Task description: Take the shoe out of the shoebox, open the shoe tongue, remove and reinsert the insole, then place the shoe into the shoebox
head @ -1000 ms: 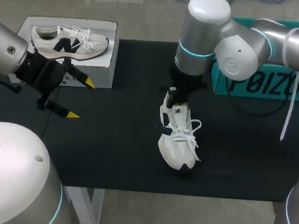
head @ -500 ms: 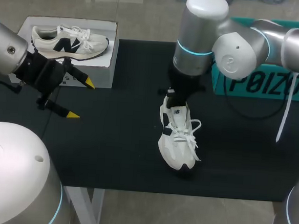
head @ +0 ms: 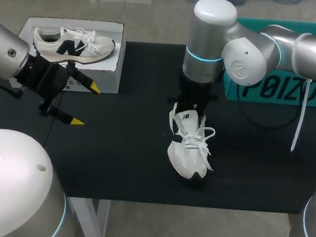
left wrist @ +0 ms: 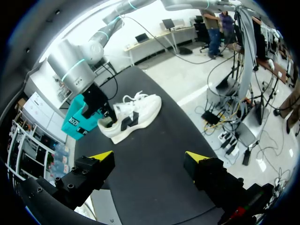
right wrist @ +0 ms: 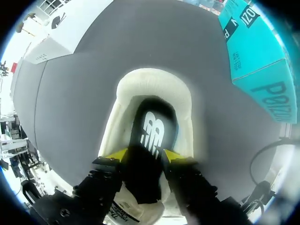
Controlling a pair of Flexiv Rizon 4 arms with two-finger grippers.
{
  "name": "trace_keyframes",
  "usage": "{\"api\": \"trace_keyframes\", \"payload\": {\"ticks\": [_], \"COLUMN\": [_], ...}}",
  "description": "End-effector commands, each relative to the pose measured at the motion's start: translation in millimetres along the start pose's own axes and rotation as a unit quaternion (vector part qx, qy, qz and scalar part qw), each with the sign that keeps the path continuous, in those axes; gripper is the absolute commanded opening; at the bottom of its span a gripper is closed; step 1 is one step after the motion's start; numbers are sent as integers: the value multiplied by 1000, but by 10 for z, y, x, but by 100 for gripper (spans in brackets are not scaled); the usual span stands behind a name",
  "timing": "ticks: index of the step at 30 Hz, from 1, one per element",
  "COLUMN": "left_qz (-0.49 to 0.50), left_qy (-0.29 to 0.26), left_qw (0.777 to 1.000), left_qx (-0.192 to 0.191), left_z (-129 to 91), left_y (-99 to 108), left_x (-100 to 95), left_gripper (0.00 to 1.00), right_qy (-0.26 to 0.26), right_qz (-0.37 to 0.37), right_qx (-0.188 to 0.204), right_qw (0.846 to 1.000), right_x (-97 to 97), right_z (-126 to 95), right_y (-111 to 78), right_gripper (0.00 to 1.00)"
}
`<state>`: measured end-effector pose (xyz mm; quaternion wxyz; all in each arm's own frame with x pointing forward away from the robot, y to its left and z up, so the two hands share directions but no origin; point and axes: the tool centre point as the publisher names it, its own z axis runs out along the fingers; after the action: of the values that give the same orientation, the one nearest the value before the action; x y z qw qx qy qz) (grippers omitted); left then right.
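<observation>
The white sneaker (head: 187,147) stands on its sole in the middle of the black table (head: 117,159), near the teal shoebox (head: 282,92) but not touching it. The right gripper (right wrist: 145,157) is clamped on the black insole (right wrist: 152,129) at the heel opening. The left gripper (head: 86,105) hangs over the table's left side, fingers spread and empty.

— Head view?
— Fixed high behind the robot, looking down on the whole black table (head: 118,148) from afar.
— Left wrist?
— Low over the table's left side, facing across toward the white sneaker (left wrist: 136,112), well apart.
— Right wrist?
— Straight down, right above the black insole (right wrist: 153,131) inside that sneaker. Shared by all three: sneaker, table, teal shoebox (head: 290,90).
</observation>
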<state>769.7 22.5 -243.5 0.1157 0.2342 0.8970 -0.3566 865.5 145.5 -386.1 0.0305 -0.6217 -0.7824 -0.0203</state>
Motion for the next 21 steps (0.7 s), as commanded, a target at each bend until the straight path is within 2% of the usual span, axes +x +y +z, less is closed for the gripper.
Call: {"api": "trace_keyframes", "payload": {"ticks": [1,8,16,21], "left_qz": [0,0,0,0], "left_qy": [2,2,2,2], "left_qw": [1000,1000,1000,1000], "left_qx": [-1,-1,-1,-1], "left_z": [-3,-3,-3,-3], "left_y": [1,1,1,1], "left_x": [-5,-5,-5,-5], "left_gripper": [100,100,100,100], "right_qy": [4,12,6,2], "right_qz": [-2,-12,-24,-30], "right_qx": [0,-18,-57,-74], "right_qw": [1000,1000,998,997], "right_x": [-4,36,53,50], "right_z": [2,-84,-406,-598], "right_y": [-57,-124,-46,-108], "right_gripper": [100,100,100,100]}}
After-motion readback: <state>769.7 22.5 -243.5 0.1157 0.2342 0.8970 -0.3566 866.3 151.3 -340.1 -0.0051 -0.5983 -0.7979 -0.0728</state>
